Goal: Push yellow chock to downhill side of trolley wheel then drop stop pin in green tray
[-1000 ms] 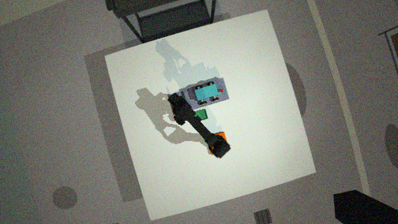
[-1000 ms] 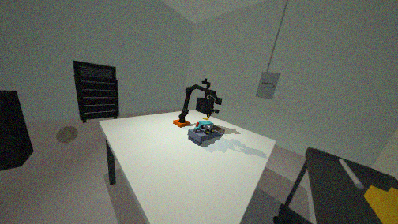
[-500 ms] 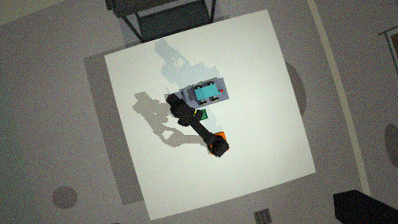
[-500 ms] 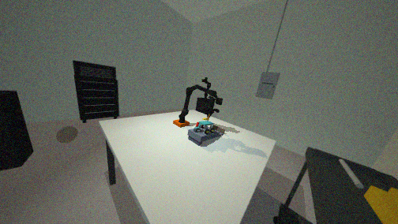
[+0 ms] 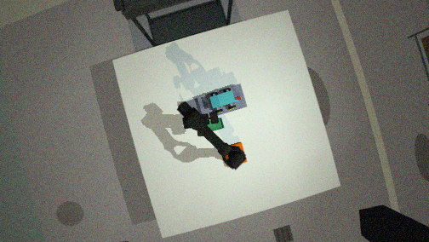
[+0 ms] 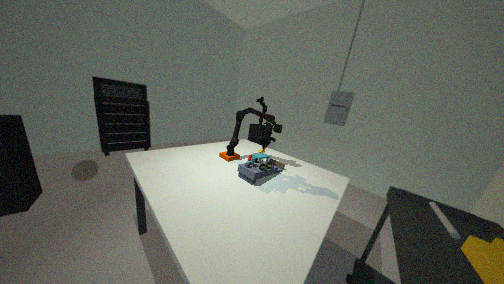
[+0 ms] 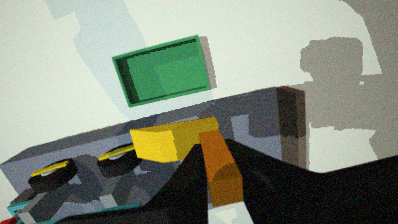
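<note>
The yellow chock (image 7: 155, 144) (image 6: 261, 151) is held by its orange handle (image 7: 223, 172) in my gripper (image 7: 212, 148) (image 6: 263, 148), which is shut on it. In the wrist view the chock overlaps the ramp (image 7: 265, 112) (image 5: 243, 102) (image 6: 250, 174) and the edge of the nearer wheel (image 7: 118, 161); it appears held above them, touching neither. The teal trolley (image 5: 222, 100) (image 6: 259, 156) stands on the ramp, with the red-headed pin (image 5: 239, 98) (image 6: 250, 158) at its uphill end. The green tray (image 5: 216, 124) (image 7: 175, 70) lies beside the ramp and is empty. The chock's black base is hidden.
A brown end board (image 7: 292, 125) closes the ramp's downhill end. The arm's orange base (image 5: 240, 146) (image 6: 229, 156) stands on the white table (image 5: 277, 141) (image 6: 240, 225), on the tray's side of the ramp. The arm reaches over beside the tray.
</note>
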Controlling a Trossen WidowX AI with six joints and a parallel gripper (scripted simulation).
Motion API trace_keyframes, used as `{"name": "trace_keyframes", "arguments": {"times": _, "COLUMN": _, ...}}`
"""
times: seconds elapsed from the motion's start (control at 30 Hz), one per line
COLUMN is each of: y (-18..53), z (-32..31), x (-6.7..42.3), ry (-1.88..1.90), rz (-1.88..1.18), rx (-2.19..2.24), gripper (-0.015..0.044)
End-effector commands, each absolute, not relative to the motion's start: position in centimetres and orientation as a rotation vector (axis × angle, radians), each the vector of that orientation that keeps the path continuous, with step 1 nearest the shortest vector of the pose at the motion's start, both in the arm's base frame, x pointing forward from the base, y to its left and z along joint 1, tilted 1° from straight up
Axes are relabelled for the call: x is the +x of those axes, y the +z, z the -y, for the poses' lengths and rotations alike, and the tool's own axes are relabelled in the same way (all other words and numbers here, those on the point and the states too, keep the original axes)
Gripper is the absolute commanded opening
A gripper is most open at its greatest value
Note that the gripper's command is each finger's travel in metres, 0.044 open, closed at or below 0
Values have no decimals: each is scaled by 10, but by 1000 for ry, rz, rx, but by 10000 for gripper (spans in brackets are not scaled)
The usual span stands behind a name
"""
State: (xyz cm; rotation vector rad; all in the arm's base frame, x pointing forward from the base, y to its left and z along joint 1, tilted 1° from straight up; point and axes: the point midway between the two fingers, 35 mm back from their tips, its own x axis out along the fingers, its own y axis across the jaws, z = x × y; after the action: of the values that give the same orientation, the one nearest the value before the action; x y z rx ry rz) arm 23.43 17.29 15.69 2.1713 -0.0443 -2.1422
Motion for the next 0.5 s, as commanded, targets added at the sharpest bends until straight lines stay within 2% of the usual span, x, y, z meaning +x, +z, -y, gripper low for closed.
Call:
{"name": "trace_keyframes", "arguments": {"times": 0.0, "y": 157, "z": -173, "x": 235, "ry": -2091, "rz": -46, "rx": 2117, "gripper": 0}}
{"name": "trace_keyframes", "arguments": {"times": 0.47, "y": 153, "z": -177, "x": 254, "ry": -2089, "rz": -46, "rx": 2120, "gripper": 0}}
